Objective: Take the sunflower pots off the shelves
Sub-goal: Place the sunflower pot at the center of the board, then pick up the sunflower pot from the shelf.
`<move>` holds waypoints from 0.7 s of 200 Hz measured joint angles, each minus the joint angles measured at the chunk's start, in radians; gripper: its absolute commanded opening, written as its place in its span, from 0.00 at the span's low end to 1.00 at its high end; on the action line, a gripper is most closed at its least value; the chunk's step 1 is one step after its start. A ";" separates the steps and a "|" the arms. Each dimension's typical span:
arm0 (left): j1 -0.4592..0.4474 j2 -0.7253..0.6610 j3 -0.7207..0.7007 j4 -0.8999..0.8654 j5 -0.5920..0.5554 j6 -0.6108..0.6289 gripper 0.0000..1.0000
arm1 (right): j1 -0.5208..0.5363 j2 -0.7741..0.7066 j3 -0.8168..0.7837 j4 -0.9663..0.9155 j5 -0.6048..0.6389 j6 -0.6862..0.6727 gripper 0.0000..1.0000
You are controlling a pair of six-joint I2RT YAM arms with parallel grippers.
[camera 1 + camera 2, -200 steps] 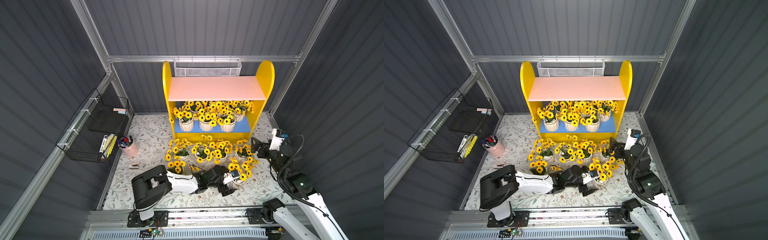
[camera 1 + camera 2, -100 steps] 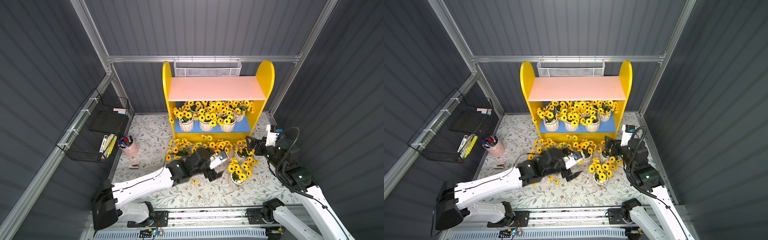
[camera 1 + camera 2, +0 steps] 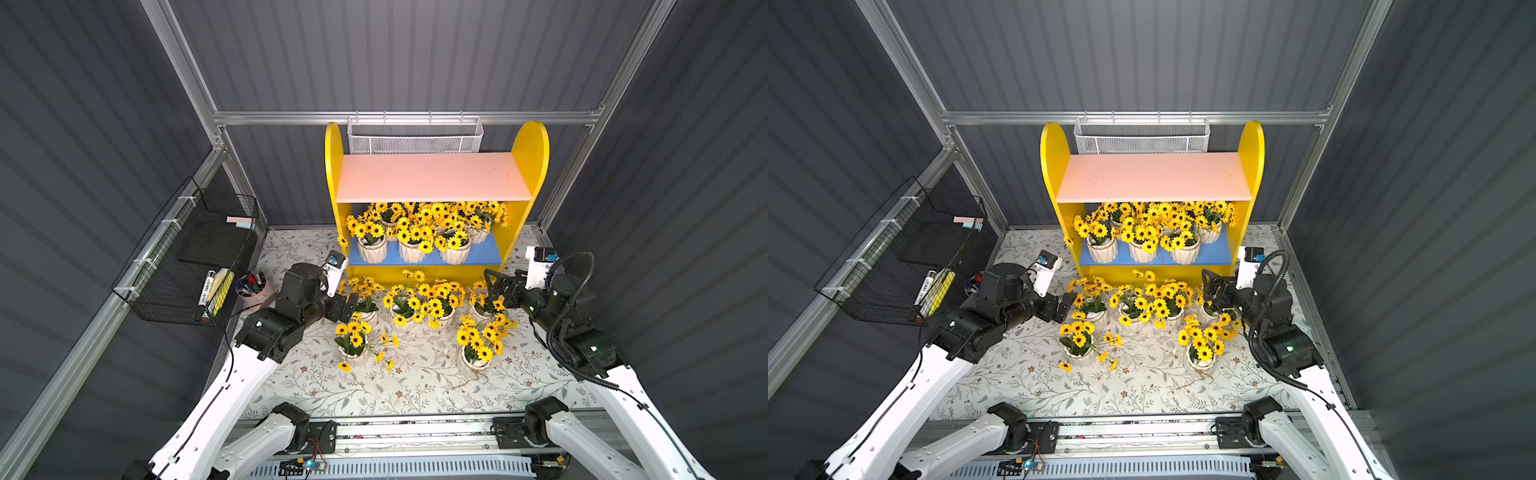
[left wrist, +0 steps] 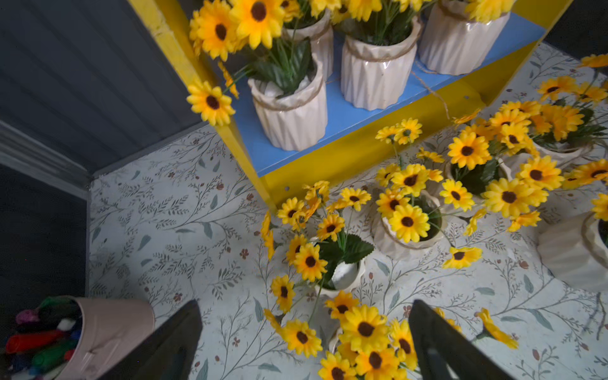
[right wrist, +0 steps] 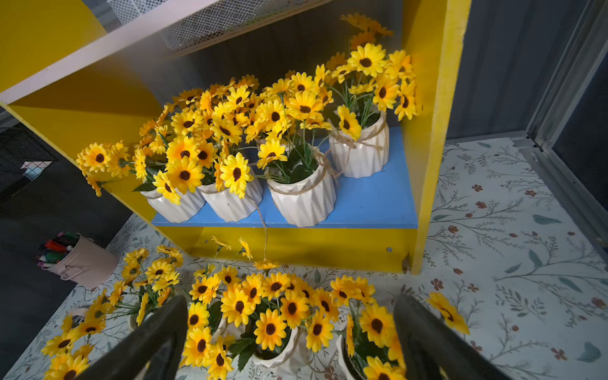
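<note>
Well, ribbed white sunflower pots (image 5: 304, 200) (twine-rimmed) sit shelved; left gripper (image 4: 304, 309) and right gripper (image 5: 290, 301) gape empty.

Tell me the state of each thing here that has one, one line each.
Left gripper: open, empty.
Right gripper: open, empty.
Pink upper board: bare.
Blue lower board: several sunflower pots on it.
Floor pots: standing on the mat.
Pink cup: upright, filled with markers.

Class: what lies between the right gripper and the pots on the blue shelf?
In the right wrist view: floor-standing sunflower pots, then the shelf's yellow base strip.
</note>
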 measured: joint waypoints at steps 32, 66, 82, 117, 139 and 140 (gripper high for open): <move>0.029 0.025 -0.064 0.046 -0.060 -0.036 0.99 | 0.000 0.053 0.001 0.044 0.037 -0.001 0.98; 0.098 0.092 -0.075 0.155 -0.140 -0.096 0.99 | 0.006 0.217 0.063 0.073 0.037 -0.014 0.99; 0.123 0.134 -0.066 0.182 -0.139 -0.113 1.00 | 0.014 0.287 0.076 0.100 0.028 -0.034 0.99; 0.126 0.150 -0.077 0.225 -0.080 -0.114 0.99 | 0.023 0.418 0.121 0.150 0.007 -0.089 0.99; 0.126 0.097 -0.152 0.285 -0.050 -0.128 0.99 | 0.023 0.504 0.156 0.206 -0.011 -0.120 0.99; 0.126 0.095 -0.155 0.286 -0.048 -0.130 0.99 | 0.023 0.509 0.158 0.207 -0.012 -0.122 0.99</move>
